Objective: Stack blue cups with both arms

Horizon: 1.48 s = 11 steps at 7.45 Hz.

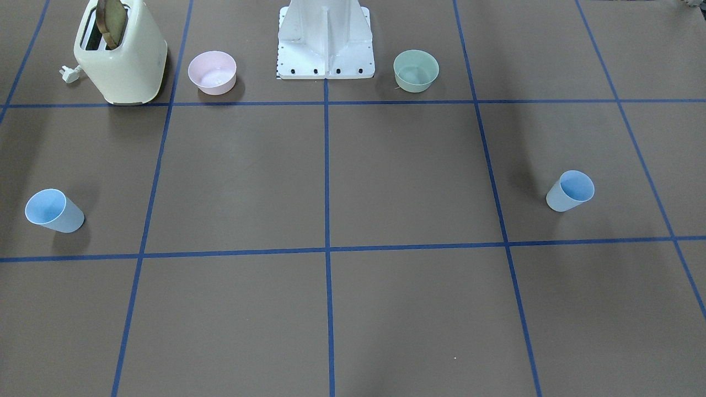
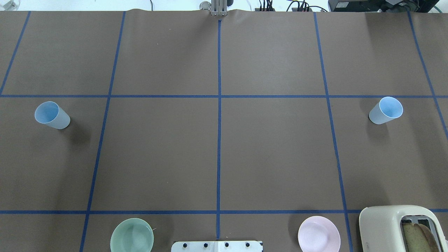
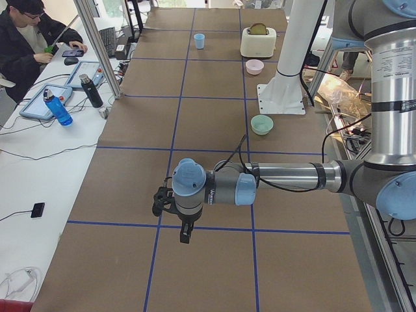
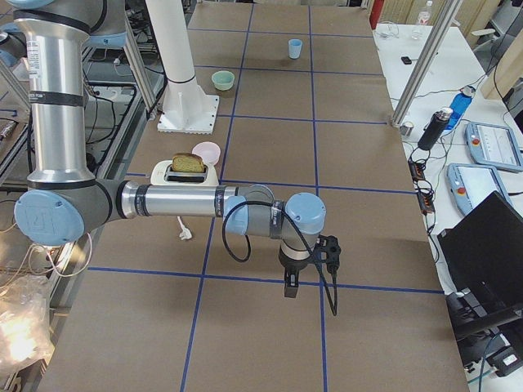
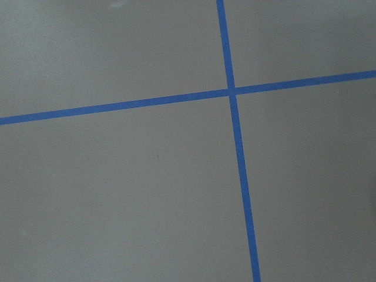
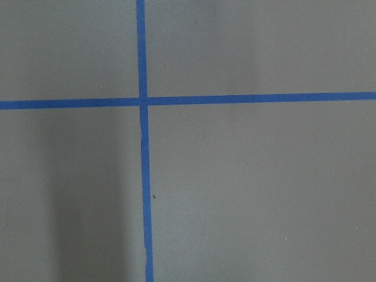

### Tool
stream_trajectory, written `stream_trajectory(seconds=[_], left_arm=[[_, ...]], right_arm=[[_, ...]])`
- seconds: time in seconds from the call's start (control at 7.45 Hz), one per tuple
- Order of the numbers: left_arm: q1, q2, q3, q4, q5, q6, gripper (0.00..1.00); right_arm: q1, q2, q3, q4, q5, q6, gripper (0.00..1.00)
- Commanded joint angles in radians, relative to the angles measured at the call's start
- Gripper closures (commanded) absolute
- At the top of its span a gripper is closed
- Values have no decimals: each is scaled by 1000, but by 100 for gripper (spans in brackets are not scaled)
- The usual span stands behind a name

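Observation:
Two light-blue cups stand upright and far apart on the brown table. One cup is on my left side and also shows far off in the exterior right view. The other cup is on my right side and shows far off in the exterior left view. My left gripper and my right gripper point down above the table, each seen only in a side view. I cannot tell whether either is open or shut. Both wrist views show only bare table and blue tape lines.
A cream toaster with a slice of bread stands near the base on my right, next to a pink bowl. A pale green bowl sits on my left of the white pedestal. A person sits at a side table.

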Motion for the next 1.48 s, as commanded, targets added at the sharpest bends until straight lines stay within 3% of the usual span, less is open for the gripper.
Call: stream_trajectory(seconds=[0.0, 0.67, 0.81, 1.21, 1.34], left_arm=[[0, -4, -3, -3, 0, -1, 1], [0, -43, -4, -268, 5, -12, 1], [3, -124, 41, -316, -2, -12, 1], [23, -155, 65, -333, -57, -7, 1], [93, -160, 65, -359, -54, -16, 1]], right_arm=[[0, 2, 2, 0, -11, 1, 0], [-6, 100, 86, 2, -23, 10, 0], [-8, 105, 92, 11, -21, 7, 0], [-26, 69, 65, 277, -15, 4, 0], [-72, 71, 69, 285, -17, 80, 0]])
